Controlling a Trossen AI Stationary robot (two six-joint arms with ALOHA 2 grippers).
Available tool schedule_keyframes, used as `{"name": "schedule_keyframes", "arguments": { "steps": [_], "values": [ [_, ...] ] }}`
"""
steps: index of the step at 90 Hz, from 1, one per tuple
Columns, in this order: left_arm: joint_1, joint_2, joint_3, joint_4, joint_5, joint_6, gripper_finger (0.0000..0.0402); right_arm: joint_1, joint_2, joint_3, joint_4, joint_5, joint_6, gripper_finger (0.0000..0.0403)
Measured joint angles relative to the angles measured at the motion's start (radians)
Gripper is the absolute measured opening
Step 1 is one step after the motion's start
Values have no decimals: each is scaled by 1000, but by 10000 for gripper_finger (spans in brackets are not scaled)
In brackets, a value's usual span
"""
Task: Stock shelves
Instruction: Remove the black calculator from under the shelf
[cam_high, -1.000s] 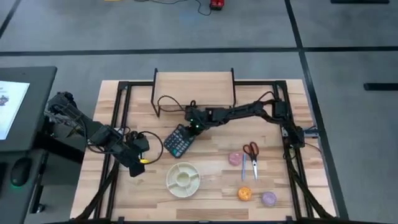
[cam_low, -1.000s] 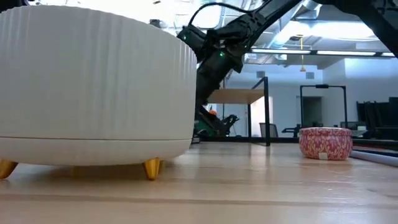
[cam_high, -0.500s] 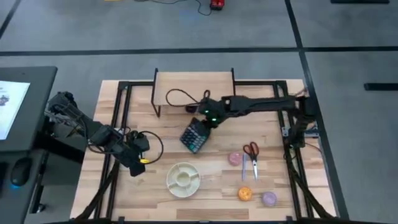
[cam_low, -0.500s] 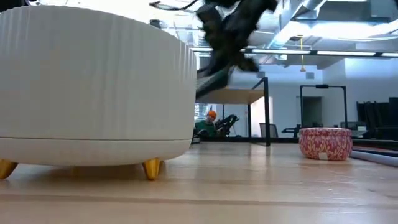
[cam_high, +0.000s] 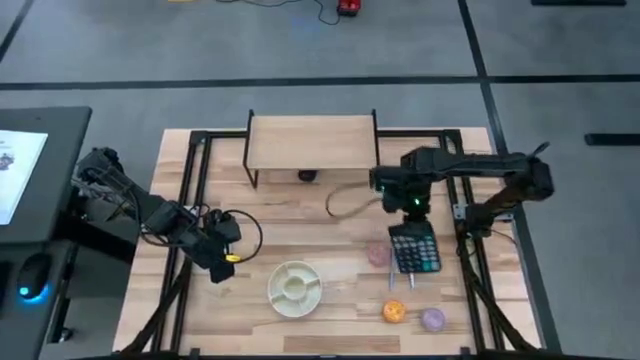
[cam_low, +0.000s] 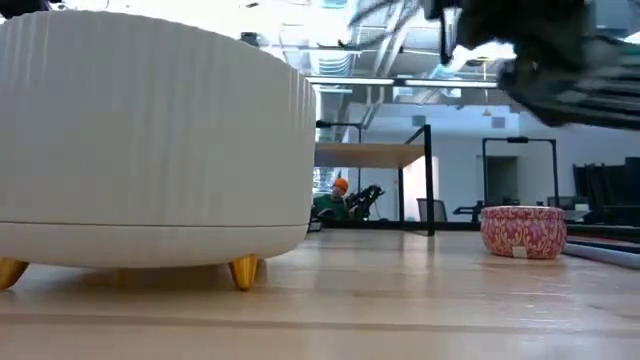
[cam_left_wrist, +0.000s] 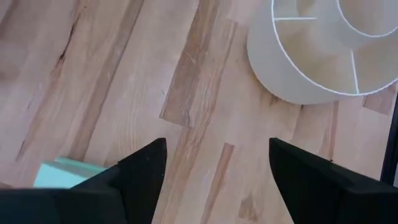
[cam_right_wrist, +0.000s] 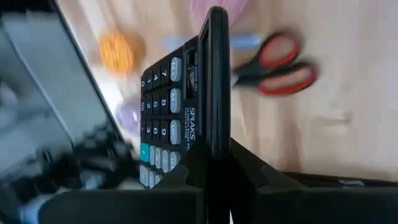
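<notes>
The shelves (cam_high: 312, 143) stand at the table's far edge on thin black legs, with nothing on top. My right gripper (cam_high: 408, 213) hovers right of centre, shut on a black calculator (cam_high: 415, 248) that hangs over the red-handled scissors (cam_right_wrist: 280, 62) and beside a pink tin (cam_high: 378, 255). In the low view the gripper and calculator (cam_low: 560, 70) are a dark blur high up. My left gripper (cam_left_wrist: 214, 168) waits open at the near left, just above the wood, close to the white divided dish (cam_high: 295, 287). My right gripper pinches the calculator's far end (cam_right_wrist: 210, 152) between its two fingers, one on the keyed face and one on the back. The fingers come from the far side, slanting down. The calculator reaches out past them toward the near edge, lifted clear of the table.
An orange round thing (cam_high: 393, 312) and a purple one (cam_high: 432, 320) lie near the front right. A small dark object (cam_high: 307, 176) sits under the shelves. A cable loop (cam_high: 345, 200) hangs from my right arm above the table. A teal thing (cam_left_wrist: 62, 174) shows beside my left fingers. Black frame rails line both sides.
My right gripper has swung from the table's middle toward the right edge, carrying the calculator. The calculator has left the tabletop, is lifted clear and has turned about; it now hangs over the scissors.
</notes>
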Motion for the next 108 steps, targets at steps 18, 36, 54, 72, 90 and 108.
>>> {"name": "schedule_keyframes", "arguments": {
  "steps": [18, 36, 54, 72, 90, 108],
  "values": [
    [0, 0, 0, 2, -1, -2, 257, 10, -132, -250, 91, -32, -8, 14],
    [0, 0, 0, 1, -4, -20, 257, 15, -256, -431, 259, -38, 33, 14],
    [0, 0, 0, 0, -11, -58, 257, 26, -289, -561, 348, -28, 60, 22],
    [0, 0, 0, -1, -24, -77, 257, 57, -290, -604, 351, -38, 63, 30],
    [0, 0, 0, -1, -51, -92, 257, 90, -294, -606, 357, -4, 65, 85],
    [0, 1, 0, -1, -65, -132, 257, 82, -292, -568, 293, 0, 153, 193]
  ]
}}
